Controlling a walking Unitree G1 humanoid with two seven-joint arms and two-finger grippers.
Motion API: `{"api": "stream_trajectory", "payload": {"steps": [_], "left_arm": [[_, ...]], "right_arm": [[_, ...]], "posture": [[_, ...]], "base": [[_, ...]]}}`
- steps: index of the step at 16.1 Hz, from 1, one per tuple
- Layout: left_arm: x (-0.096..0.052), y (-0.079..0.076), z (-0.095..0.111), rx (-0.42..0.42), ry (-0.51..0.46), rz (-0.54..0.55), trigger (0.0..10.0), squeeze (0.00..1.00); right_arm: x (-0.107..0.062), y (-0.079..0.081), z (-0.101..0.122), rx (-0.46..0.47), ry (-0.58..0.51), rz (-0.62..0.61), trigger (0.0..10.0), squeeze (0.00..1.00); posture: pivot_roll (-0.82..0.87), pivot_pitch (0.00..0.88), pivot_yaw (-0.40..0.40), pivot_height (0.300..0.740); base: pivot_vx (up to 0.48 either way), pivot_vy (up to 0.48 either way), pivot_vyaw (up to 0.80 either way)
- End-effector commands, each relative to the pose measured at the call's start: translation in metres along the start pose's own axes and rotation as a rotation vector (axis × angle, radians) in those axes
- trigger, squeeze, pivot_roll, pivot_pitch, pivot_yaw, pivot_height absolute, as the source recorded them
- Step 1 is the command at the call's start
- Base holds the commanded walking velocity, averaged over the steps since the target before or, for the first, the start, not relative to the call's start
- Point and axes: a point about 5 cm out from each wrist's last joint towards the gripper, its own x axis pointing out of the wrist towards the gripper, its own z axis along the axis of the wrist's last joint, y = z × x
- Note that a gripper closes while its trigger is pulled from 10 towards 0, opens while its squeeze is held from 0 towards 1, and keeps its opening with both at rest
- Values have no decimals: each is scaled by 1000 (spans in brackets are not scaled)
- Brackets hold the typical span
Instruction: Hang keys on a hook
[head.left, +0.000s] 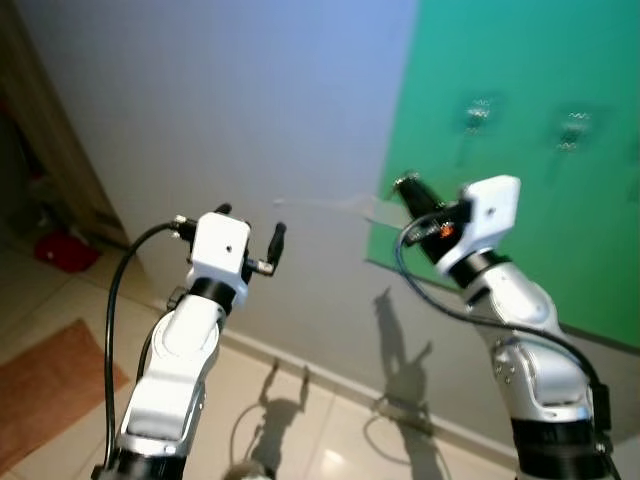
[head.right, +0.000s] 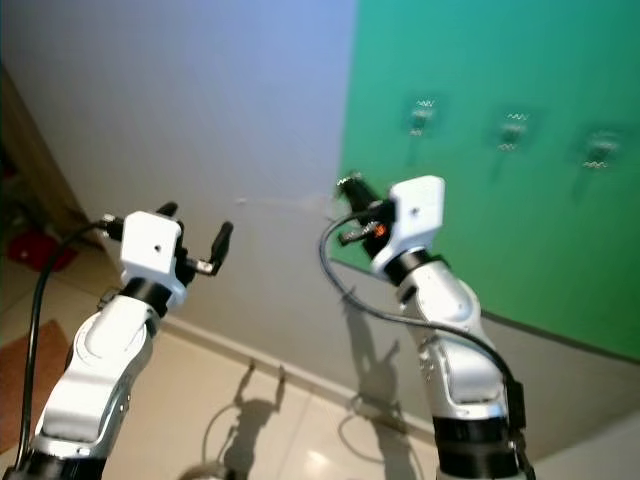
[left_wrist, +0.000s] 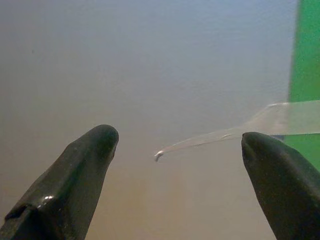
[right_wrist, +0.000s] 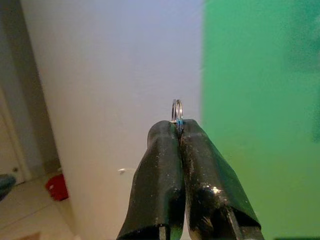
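Note:
In the right wrist view a thin silver key ring (right_wrist: 177, 111) sticks up from the pinched tips of my right gripper (right_wrist: 179, 130), which is shut on it. That gripper (head.left: 405, 184) is raised in front of the green wall panel (head.left: 520, 60), by its left edge. Small metal hooks (head.left: 480, 112) (head.left: 575, 128) sit higher and further right on the panel, apart from the gripper. My left gripper (head.left: 250, 222) is held up before the grey wall, open and holding nothing; its fingers (left_wrist: 95, 150) stand wide apart.
A strip of clear tape (left_wrist: 225, 134) peels off the wall at the green panel's edge. On the floor at the left lie a red object (head.left: 65, 250) and a brown rug (head.left: 50, 385). A wooden frame (head.left: 50, 130) stands at far left.

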Motion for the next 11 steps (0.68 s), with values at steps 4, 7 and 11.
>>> {"api": "stream_trajectory", "payload": {"steps": [4, 7, 11], "left_arm": [[5, 6, 1, 33, 2, -18, 10000, 0], [8, 8, 3, 51, 5, -70, 10000, 0], [16, -4, 14, 44, -41, -225, 10000, 0]], "right_arm": [[16, 7, 14, 67, -36, 11, 10000, 0], [32, 10, 17, 99, -14, 9, 10000, 0], [55, 15, 23, 146, -7, 16, 10000, 0]], "posture": [[20, 0, -11, 718], [24, 0, -13, 718], [27, 0, 3, 718]], "base": [[0, -72, 0], [0, 0, 0], [0, 0, 0]]}}
